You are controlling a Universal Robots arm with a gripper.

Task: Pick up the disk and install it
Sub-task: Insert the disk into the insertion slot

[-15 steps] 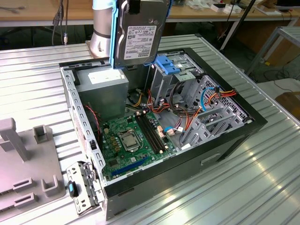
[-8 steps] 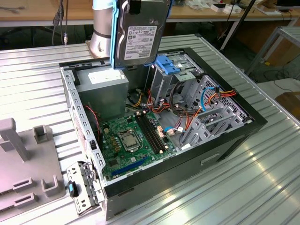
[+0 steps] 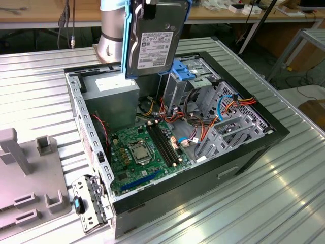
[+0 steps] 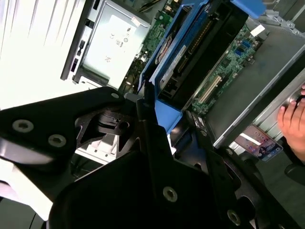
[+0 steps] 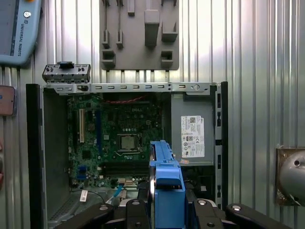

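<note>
The hand (image 5: 167,206) is clamping its two black fingers (image 5: 142,209) on the one disk (image 3: 152,43), pressing against the blue plastic rails (image 5: 166,176) along its edges. The disk is hanging upright in the air, its dark metal body and white label facing the exterior view. It is hanging in front of the silver arm (image 3: 114,25), above the open computer case (image 3: 76,117) and clear of it. Inside the case, one flat green circuit board (image 3: 122,168) is carrying one square silver chip (image 3: 138,151). One grey metal power box (image 3: 109,91) with a white sticker is sitting beside the board. The case is resting on a ribbed metal worktop (image 3: 254,203). One grey plastic holder (image 3: 25,188) with raised blocks is lying just beside the case, at the exterior view's left.
</note>
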